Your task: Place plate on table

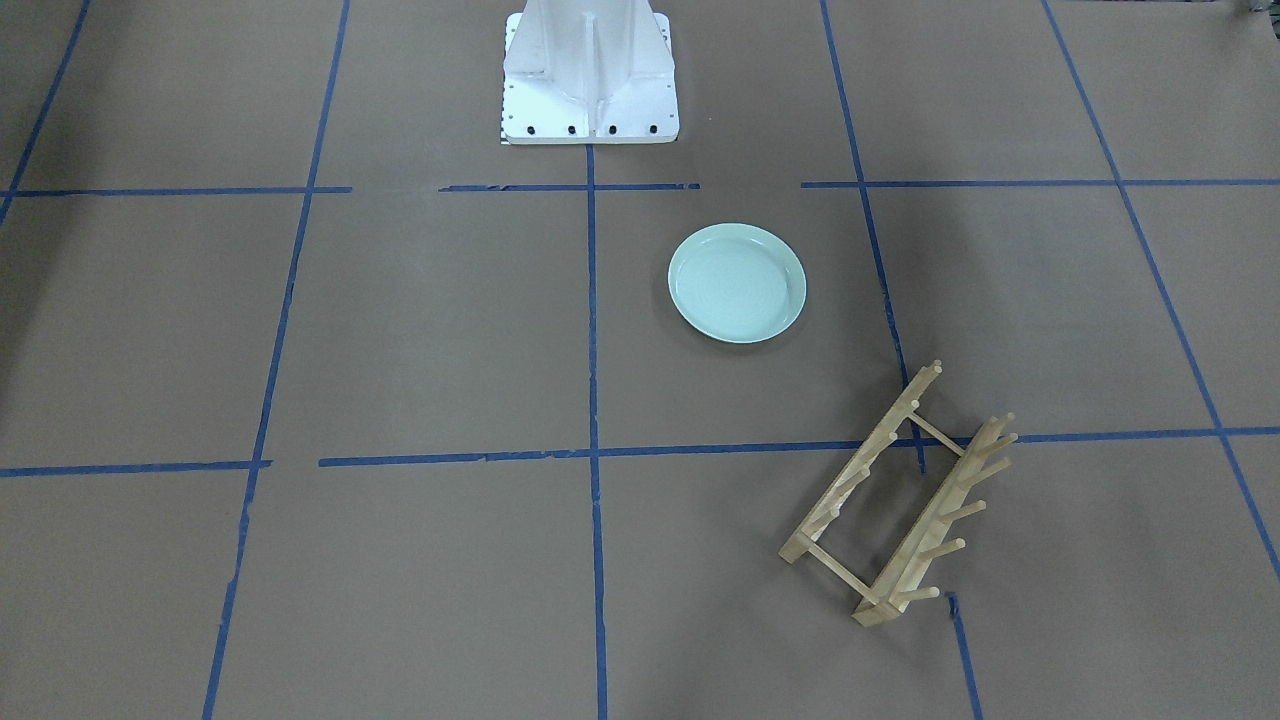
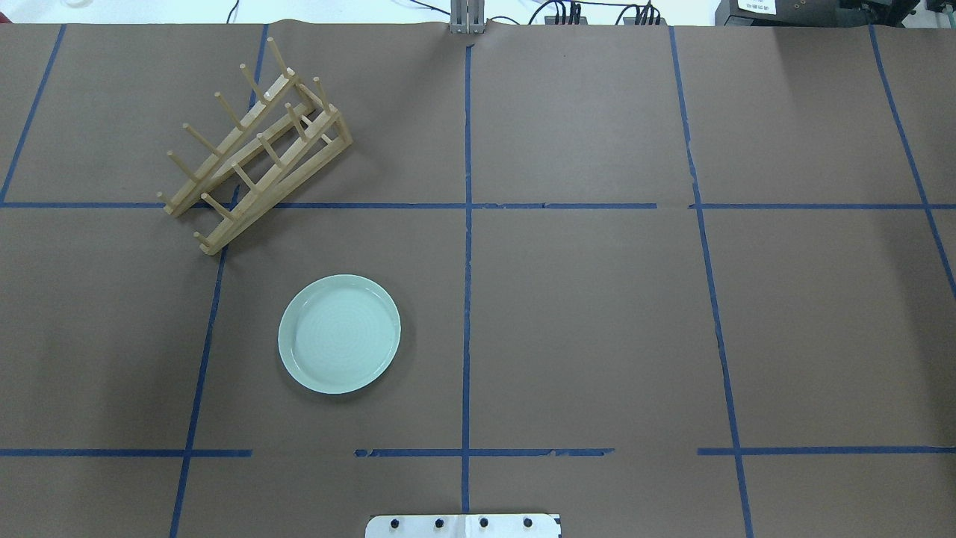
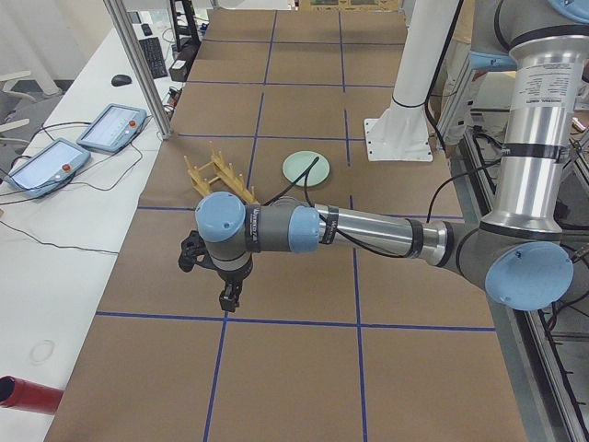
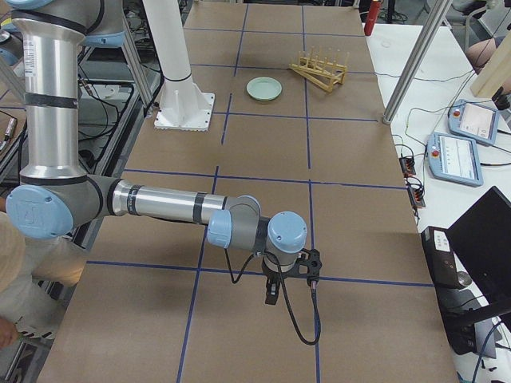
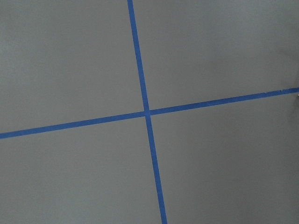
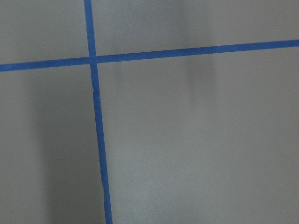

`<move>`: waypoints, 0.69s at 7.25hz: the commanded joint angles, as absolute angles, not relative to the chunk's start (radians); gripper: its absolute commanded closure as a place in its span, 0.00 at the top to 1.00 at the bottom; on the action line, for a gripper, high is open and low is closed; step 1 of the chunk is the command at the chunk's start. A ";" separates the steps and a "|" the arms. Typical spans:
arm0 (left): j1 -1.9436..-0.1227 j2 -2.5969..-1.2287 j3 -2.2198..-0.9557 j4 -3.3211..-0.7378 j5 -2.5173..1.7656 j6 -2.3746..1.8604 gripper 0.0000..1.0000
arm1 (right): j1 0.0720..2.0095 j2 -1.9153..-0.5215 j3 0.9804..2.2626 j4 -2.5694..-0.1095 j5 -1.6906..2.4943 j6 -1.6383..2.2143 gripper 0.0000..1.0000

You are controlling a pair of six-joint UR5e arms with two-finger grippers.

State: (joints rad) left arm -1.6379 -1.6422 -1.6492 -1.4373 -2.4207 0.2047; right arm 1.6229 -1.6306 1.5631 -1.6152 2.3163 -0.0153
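Observation:
The pale mint-green plate (image 1: 737,283) lies flat on the brown table (image 1: 420,330), free of both arms. It also shows in the overhead view (image 2: 339,333) and small in both side views (image 3: 305,168) (image 4: 264,88). My left gripper (image 3: 227,299) hangs over the table far from the plate, toward the table's left end. My right gripper (image 4: 271,294) hangs over the table's right end. Both show only in the side views, so I cannot tell whether they are open or shut. Both wrist views show only bare table (image 5: 210,168) with blue tape.
A light wooden peg rack (image 2: 254,157) (image 1: 900,495) stands on the table just beyond the plate, apart from it. The white robot base (image 1: 588,75) is at the robot's side of the table. Control tablets (image 3: 55,157) lie off the table's far edge.

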 commanded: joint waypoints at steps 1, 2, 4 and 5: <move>-1.637 -1.647 -1.641 -1.440 -2.415 0.209 1.00 | 1.623 -1.631 1.565 -1.615 2.316 -0.015 1.00; -1.637 -1.647 -1.649 -1.440 -2.411 0.209 1.00 | 1.623 -1.631 1.563 -1.615 2.316 -0.015 1.00; -1.638 -1.646 -1.646 -1.437 -2.351 0.212 1.00 | 1.623 -1.631 1.563 -1.615 2.316 -0.015 1.00; -1.638 -1.651 -1.647 -1.434 -2.309 0.212 1.00 | 1.623 -1.631 1.563 -1.615 2.316 -0.015 1.00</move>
